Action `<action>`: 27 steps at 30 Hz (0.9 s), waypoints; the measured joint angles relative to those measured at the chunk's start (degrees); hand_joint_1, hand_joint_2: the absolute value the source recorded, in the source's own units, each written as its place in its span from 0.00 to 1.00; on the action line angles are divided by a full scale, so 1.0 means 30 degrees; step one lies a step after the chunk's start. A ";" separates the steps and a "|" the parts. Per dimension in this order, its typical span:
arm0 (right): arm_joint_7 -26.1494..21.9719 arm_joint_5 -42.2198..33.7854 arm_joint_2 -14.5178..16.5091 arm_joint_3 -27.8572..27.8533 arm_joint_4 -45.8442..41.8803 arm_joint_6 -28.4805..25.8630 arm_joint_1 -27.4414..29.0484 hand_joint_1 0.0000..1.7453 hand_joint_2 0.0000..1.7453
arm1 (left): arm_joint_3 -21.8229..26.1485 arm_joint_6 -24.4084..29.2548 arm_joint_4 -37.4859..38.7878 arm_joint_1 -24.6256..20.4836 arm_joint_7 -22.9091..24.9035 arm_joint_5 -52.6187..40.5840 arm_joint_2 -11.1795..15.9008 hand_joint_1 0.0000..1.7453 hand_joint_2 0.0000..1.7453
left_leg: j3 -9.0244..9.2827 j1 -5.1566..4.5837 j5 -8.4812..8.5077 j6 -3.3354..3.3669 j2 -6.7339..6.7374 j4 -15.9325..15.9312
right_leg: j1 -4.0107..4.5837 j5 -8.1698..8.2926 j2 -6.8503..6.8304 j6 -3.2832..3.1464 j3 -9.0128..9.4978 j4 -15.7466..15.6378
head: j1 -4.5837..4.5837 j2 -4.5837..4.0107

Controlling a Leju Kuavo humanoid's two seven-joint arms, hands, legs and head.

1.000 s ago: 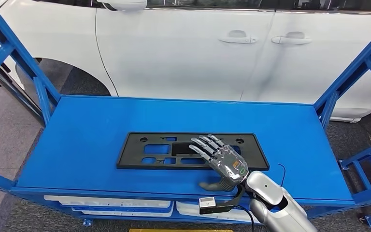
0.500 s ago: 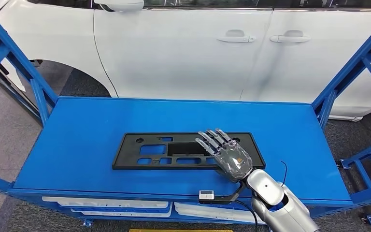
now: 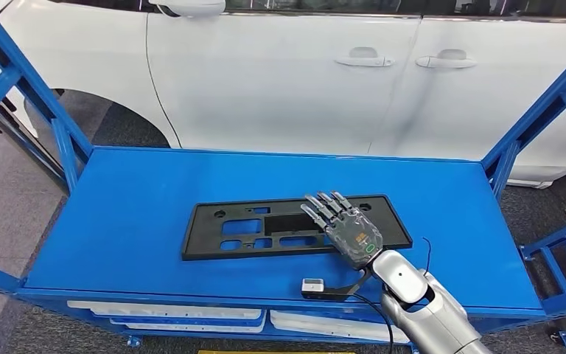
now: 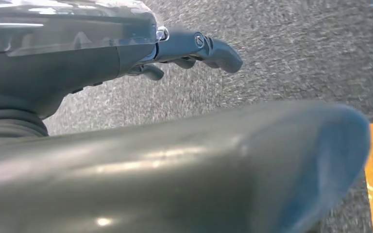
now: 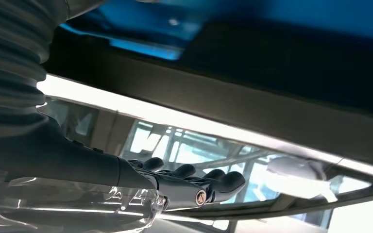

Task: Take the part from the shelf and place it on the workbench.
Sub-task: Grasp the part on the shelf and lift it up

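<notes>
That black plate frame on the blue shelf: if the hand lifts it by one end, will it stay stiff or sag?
The black frame looks thin, long and full of cutouts, so it is probably light and may flex a little when lifted by its end under the right hand. Lying flat on the smooth blue shelf, it would likely slide rather than tip if pushed.

The blue worktop [image 3: 118,221] carries one black part [image 3: 265,228], lying flat near its centre. The right robot hand [image 3: 346,232] lies with fingers extended over the part's 3 o'clock end. Bare surface surrounds the part at 9, 12 and 3 o'clock. Blue frame uprights [image 3: 37,96] bound the worktop at 9 and 3 o'clock. A white car body [image 3: 280,81] closes off the 12 o'clock side just beyond the far edge. A small grey module [image 3: 314,285] on a bracket sits above the 6 o'clock edge, beside the right wrist.
</notes>
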 joint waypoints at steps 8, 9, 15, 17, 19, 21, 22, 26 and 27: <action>-0.0204 0.0051 0.0064 0.0413 0.0912 0.0915 -0.1065 0.00 1.00 | 0.0000 -0.0025 0.0000 -0.0017 -0.0035 -0.0031 -0.0013 0.00 0.00 | 0.0097 -0.0045 0.0053 0.0232 0.0019 -0.0085 | -0.0078 -0.0830 -0.0018 0.0133 -0.1656 0.3325 | 0.0005 0.0000; -0.0195 0.0102 0.0084 0.0517 0.1131 0.1030 -0.1394 0.00 1.00 | 0.0000 -0.0033 0.0000 -0.0028 -0.0031 -0.0049 -0.0024 0.00 0.00 | 0.0118 -0.0053 0.0042 0.0212 0.0016 -0.0083 | -0.0047 -0.0225 -0.0014 0.0005 -0.0973 0.1889 | 0.0005 0.0000; -0.0149 0.0162 0.0665 0.1259 0.3345 0.1825 -0.3571 0.00 1.00 | 0.0002 -0.0031 0.0000 -0.0049 -0.0027 -0.0055 -0.0067 0.00 0.00 | -0.0018 -0.0076 -0.0082 -0.0337 0.0033 0.0051 | 0.0088 0.0543 -0.0018 -0.0477 -0.0018 -0.0469 | 0.0004 -0.0002; -0.0129 0.0069 0.1107 0.1561 0.4320 0.2167 -0.4337 0.00 1.00 | 0.0002 -0.0015 0.0000 -0.0072 -0.0038 -0.0025 -0.0067 0.00 0.00 | -0.0544 -0.0060 -0.0887 -0.0516 0.0039 0.1317 | -0.0017 0.0652 -0.0046 -0.0666 0.0089 -0.0669 | 0.0000 -0.0002; -0.0005 0.0009 0.1569 0.1869 0.5317 0.2369 -0.5028 0.00 1.00 | 0.0002 -0.0004 0.0000 -0.0048 -0.0042 -0.0011 -0.0067 0.00 0.00 | -0.1670 -0.0012 -0.2072 -0.0643 0.0038 0.3803 | 0.0021 0.0649 -0.0060 -0.0756 0.0091 -0.0670 | -0.0002 0.0000; 0.0135 -0.0004 0.2078 0.2204 0.6380 0.2464 -0.5657 0.00 1.00 | 0.0002 0.0000 0.0000 -0.0007 -0.0038 0.0005 -0.0067 0.00 0.00 | -0.2349 0.0018 -0.2368 -0.0732 0.0041 0.5247 | 0.0039 0.0636 -0.0043 -0.0777 0.0082 -0.0616 | -0.0002 0.0000; 0.0173 -0.0007 0.2321 0.2362 0.6887 0.2487 -0.5948 0.00 1.00 | 0.0002 0.0000 0.0000 -0.0001 -0.0038 0.0013 -0.0067 0.00 0.00 | -0.2185 0.0027 -0.1977 -0.0749 0.0044 0.4903 | 0.0038 0.0623 -0.0026 -0.0769 0.0085 -0.0573 | -0.0002 -0.0002; 0.0184 -0.0104 0.2937 0.2820 0.8543 0.2521 -0.7030 0.27 1.00 | -0.0002 -0.0007 0.0000 -0.0045 -0.0044 0.0018 -0.0058 0.00 0.00 | -0.0027 0.0030 -0.0047 -0.0543 0.0061 0.0372 | 0.0114 0.0501 0.0046 -0.0540 0.0039 -0.0321 | -0.0002 -0.0002; 0.0173 -0.0133 0.3020 0.2903 0.8884 0.2473 -0.7235 0.51 1.00 | -0.0002 -0.0011 0.0000 -0.0049 -0.0046 0.0018 -0.0058 0.00 0.00 | 0.0121 0.0006 -0.0019 -0.0432 0.0047 0.0032 | 0.0155 0.0503 0.0058 -0.0449 0.0014 -0.0299 | -0.0002 -0.0002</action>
